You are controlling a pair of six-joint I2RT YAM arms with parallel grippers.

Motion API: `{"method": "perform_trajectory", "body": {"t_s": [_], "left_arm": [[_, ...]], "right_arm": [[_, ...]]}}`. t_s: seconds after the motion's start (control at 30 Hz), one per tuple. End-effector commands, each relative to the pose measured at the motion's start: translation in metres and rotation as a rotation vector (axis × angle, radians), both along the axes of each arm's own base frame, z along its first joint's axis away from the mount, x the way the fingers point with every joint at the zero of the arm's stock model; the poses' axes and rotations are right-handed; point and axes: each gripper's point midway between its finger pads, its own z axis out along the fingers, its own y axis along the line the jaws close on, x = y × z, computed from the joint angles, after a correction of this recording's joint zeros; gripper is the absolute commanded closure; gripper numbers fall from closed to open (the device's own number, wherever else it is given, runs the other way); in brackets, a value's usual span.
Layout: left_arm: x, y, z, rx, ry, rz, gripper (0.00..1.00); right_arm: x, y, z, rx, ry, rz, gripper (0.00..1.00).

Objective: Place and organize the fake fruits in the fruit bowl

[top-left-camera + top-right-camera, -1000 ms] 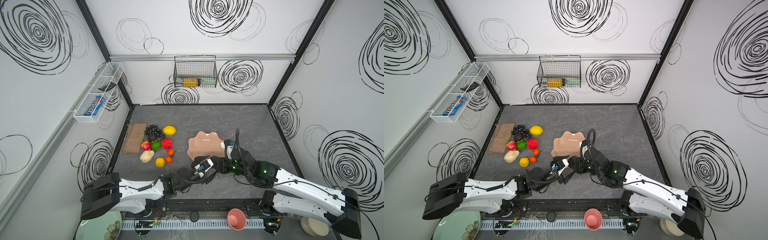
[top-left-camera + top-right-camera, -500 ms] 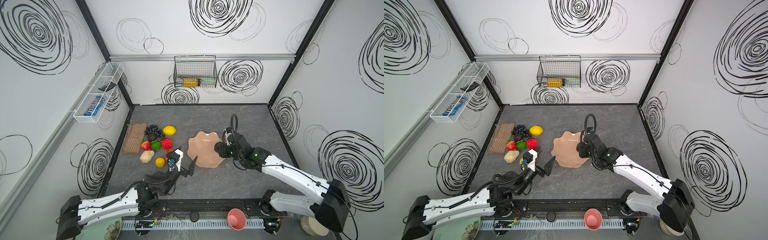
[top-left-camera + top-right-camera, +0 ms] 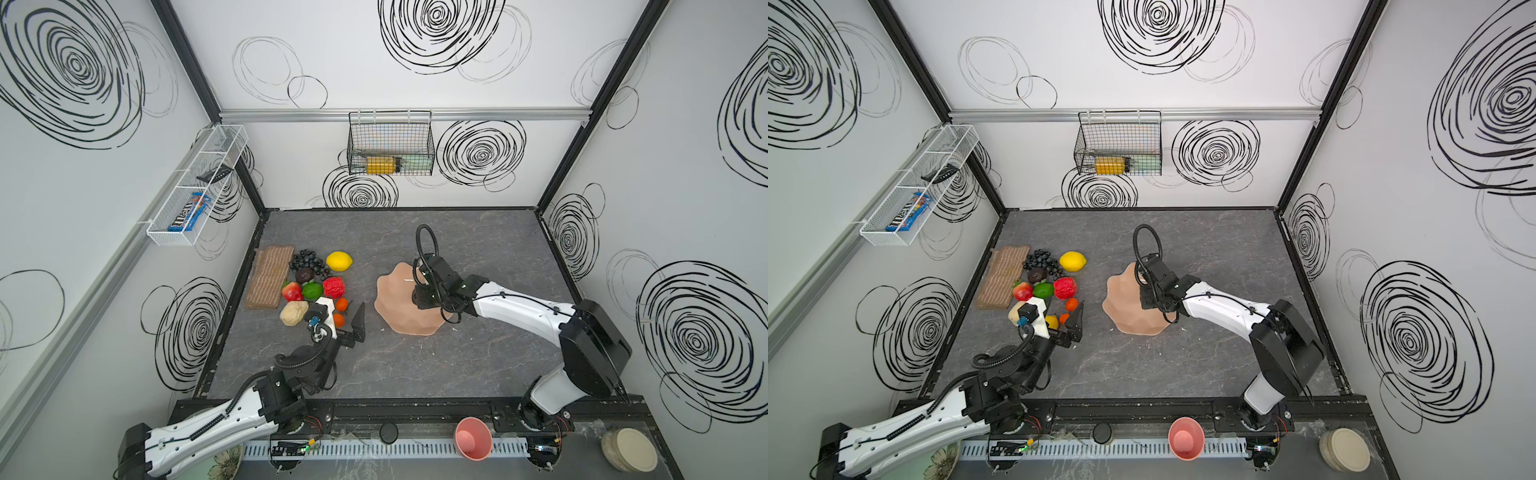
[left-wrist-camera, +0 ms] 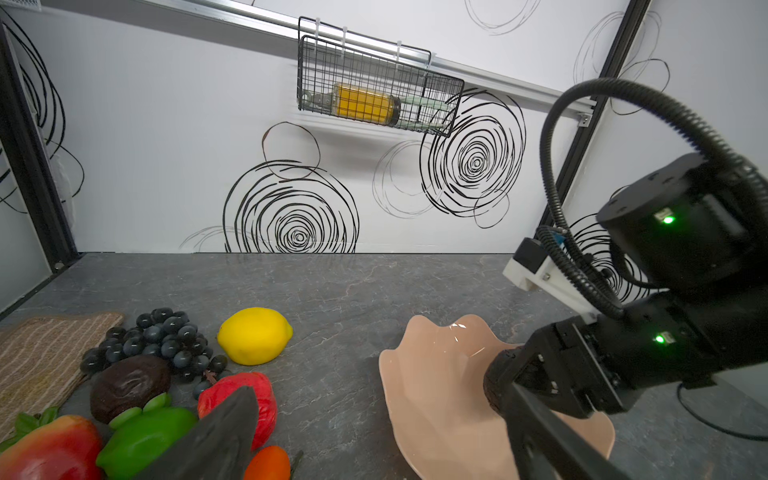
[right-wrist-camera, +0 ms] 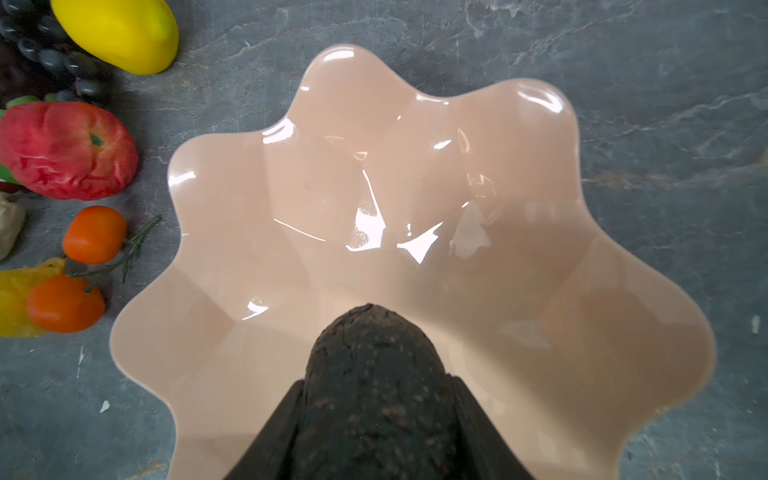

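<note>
My right gripper (image 5: 378, 384) is shut on a dark, rough avocado (image 5: 374, 365) and holds it over the near side of the peach-pink wavy fruit bowl (image 5: 374, 199), which shows in both top views (image 3: 399, 320) (image 3: 1125, 311). Nothing else lies in the bowl. To its left, the other fake fruits sit in a cluster: a lemon (image 3: 339, 261), black grapes (image 3: 307, 262), a second dark avocado (image 3: 304, 274), a red apple (image 3: 333, 286), a lime (image 3: 312, 290), a lumpy beige one (image 3: 294, 312) and two oranges (image 3: 341, 304). My left gripper (image 3: 348, 322) (image 4: 386, 440) stands open beside the oranges, holding nothing.
A woven mat (image 3: 269, 276) lies left of the fruit by the wall. A black wire basket (image 3: 390, 143) hangs on the back wall and a white wire shelf (image 3: 195, 187) on the left wall. A pink cup (image 3: 473, 438) stands on the front rail.
The grippers were together in front of the bowl. The left has swung left to the fruit cluster and opened wider. The right has carried the avocado over the bowl.
</note>
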Motion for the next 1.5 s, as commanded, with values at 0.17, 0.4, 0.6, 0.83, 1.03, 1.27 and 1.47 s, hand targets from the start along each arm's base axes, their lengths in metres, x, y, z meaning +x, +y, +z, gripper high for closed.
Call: {"method": "perform_trajectory", "body": {"t_s": [0.17,0.4,0.6,0.83,1.03,1.27,1.47], "left_arm": [[0.003,-0.001,-0.002,-0.005,0.014,0.017,0.04],[0.003,-0.001,-0.002,-0.008,0.013,0.015,0.04],[0.003,-0.002,-0.002,-0.005,0.013,0.013,0.04],[0.004,-0.004,-0.003,0.005,0.019,0.01,0.04],[0.003,-0.004,-0.003,0.003,0.018,0.008,0.04],[0.004,-0.004,-0.003,0.001,0.018,0.011,0.04],[0.004,-0.004,-0.003,0.002,0.018,0.011,0.04]], "right_arm": [[0.011,0.004,-0.019,0.096,0.079,-0.043,0.55],[0.02,0.001,-0.036,0.096,0.137,-0.08,0.52],[0.03,-0.005,-0.041,0.095,0.15,-0.102,0.5],[0.046,-0.01,-0.041,0.057,0.131,-0.112,0.44],[0.054,-0.011,-0.043,0.037,0.131,-0.115,0.41],[0.057,-0.009,-0.04,0.036,0.126,-0.109,0.32],[0.059,-0.009,-0.035,0.039,0.115,-0.11,0.31]]}}
